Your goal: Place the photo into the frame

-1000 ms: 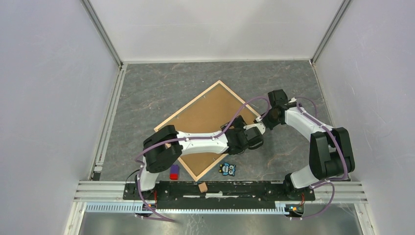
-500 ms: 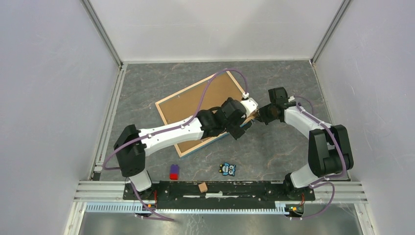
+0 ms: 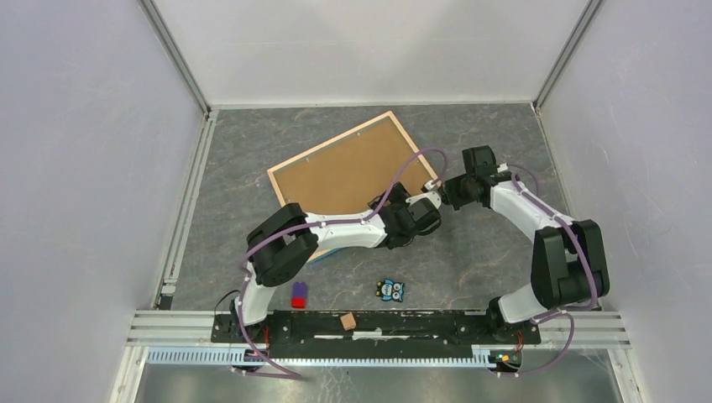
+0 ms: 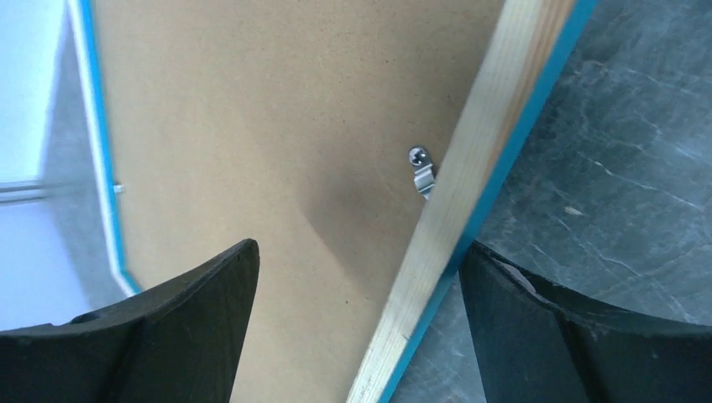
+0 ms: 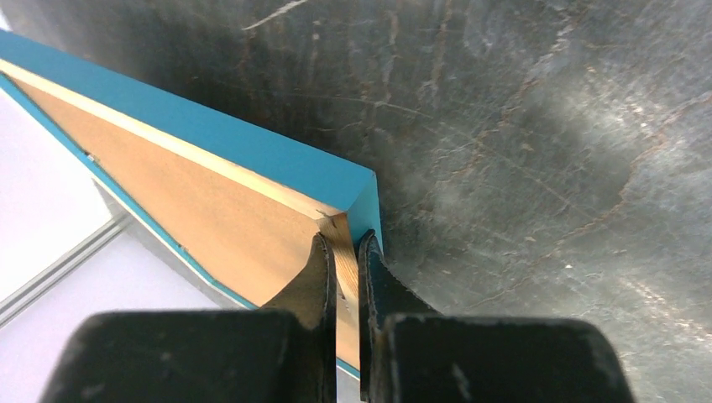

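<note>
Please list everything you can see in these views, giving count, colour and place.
frame: one, blue front, light wood back rim, back side up, mid-table
backing board: one, brown, inside the frame
metal clips: several, silver, on the board at the frame's rim
owl figure: one, blue and black, near the table's front edge
block: one, red and purple, left of the owl
cube: one, tan, on the base rail
table: one, dark grey marbled
photo: none visible
left fingers: two, black, open over the frame's rim
right fingers: two, black, shut on the frame's corner
</note>
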{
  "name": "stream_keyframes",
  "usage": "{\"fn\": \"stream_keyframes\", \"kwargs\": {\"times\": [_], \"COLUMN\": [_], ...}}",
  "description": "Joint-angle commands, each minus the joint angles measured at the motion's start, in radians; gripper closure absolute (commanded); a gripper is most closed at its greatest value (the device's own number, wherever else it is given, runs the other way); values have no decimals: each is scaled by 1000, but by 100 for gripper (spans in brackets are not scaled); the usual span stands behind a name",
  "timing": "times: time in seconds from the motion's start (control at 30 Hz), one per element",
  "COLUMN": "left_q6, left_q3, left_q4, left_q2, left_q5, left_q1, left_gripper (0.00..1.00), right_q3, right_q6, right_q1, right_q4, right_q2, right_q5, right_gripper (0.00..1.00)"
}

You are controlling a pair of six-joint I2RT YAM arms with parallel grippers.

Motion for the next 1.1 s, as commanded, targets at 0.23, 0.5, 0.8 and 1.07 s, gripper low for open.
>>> {"fn": "stream_keyframes", "kwargs": {"times": [0.23,0.5,0.8,1.07], "left_q6": [152,88,-144,-287], "left_q3": [2,94,-43,-153], "left_q4": [155,-57,-91,-15], "left_q2": [-57,-137,-341,-415], "left_q5": [-278,-160,228,471], "left_q1": [-44,-32,42,193], "left_gripper": [58,54,10,0], "right_q3": [26,32,74,313], "right_q6": [45,-246,-271,-316], "right_q1": [-6,-14,-22,1], "right_q4": [84,217,135,-5], "right_q2": [-186,-310,-127,238], "right_q5": [42,187,123,39], "right_gripper": [85,28,29,34]}}
